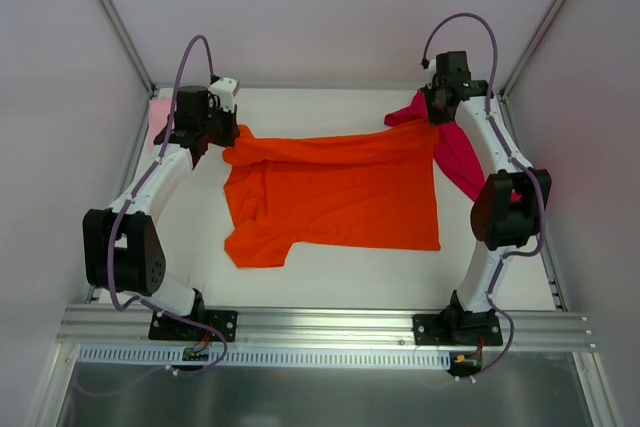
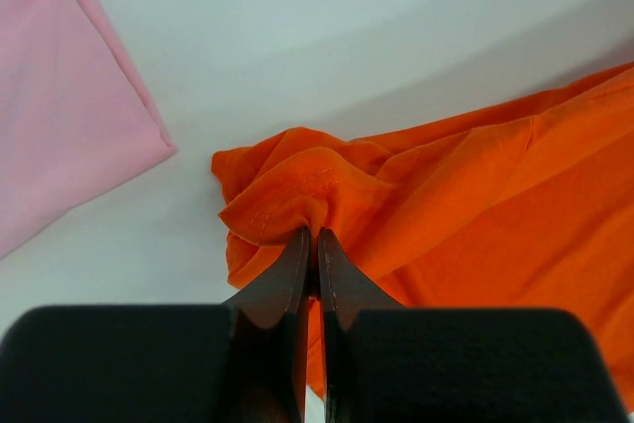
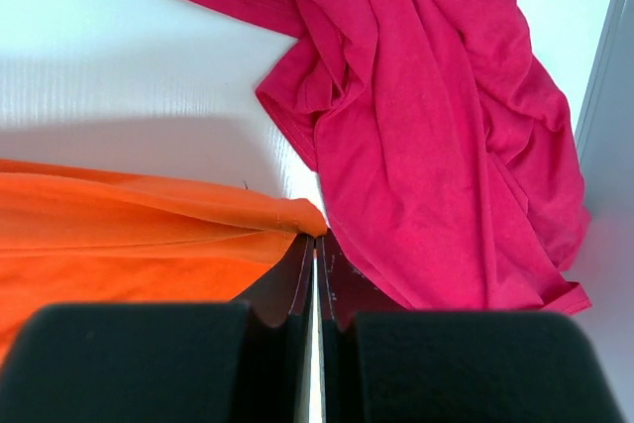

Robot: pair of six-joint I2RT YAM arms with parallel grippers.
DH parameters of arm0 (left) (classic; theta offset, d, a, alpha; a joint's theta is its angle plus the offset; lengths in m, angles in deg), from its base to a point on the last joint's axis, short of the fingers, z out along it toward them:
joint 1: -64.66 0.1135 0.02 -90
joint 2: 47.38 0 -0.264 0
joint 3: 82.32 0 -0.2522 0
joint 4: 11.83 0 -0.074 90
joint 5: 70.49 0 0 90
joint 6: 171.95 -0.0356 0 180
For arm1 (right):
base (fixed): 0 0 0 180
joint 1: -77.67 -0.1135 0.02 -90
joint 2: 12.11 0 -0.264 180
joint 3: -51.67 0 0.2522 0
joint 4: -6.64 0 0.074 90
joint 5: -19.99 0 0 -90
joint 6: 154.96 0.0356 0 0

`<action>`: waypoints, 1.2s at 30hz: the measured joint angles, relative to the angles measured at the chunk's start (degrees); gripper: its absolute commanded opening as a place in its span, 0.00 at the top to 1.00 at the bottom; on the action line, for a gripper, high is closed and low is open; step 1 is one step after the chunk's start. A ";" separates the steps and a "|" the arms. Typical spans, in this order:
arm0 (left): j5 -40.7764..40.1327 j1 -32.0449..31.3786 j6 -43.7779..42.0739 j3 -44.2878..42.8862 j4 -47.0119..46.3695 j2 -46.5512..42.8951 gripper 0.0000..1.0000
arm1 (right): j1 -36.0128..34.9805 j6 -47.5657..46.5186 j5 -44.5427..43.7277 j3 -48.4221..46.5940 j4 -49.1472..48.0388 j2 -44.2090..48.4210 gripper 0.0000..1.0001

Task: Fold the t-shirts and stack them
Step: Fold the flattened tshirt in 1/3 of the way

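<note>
The orange t-shirt [image 1: 340,197] lies spread across the middle of the white table, one sleeve at its near left. My left gripper [image 1: 232,144] is shut on its bunched far-left corner [image 2: 287,190]. My right gripper [image 1: 437,127] is shut on the far-right corner [image 3: 287,215], and the far edge stretches between the two. The magenta t-shirt [image 3: 446,146] lies crumpled at the back right, just right of the right gripper [image 3: 317,237] and partly under that arm [image 1: 458,157]. A pink t-shirt [image 2: 69,116] lies flat at the back left, behind the left gripper [image 2: 315,235].
White enclosure walls with metal posts [image 1: 120,37] close in the table at the left, back and right. An aluminium rail [image 1: 320,325] carrying both arm bases runs along the near edge. Bare table [image 1: 330,107] shows behind the orange shirt.
</note>
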 measured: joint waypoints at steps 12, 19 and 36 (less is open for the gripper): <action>0.00 0.00 0.26 0.00 0.00 0.00 1.00 | 0.02 0.00 1.40 -0.42 0.74 0.00 0.99; 0.00 0.00 0.35 -0.44 -0.15 0.00 1.00 | 0.00 -0.33 1.62 1.29 0.00 0.98 0.99; 0.90 0.00 0.48 2.19 0.35 -2.73 1.00 | -1.27 -3.72 4.92 8.37 4.35 6.71 0.99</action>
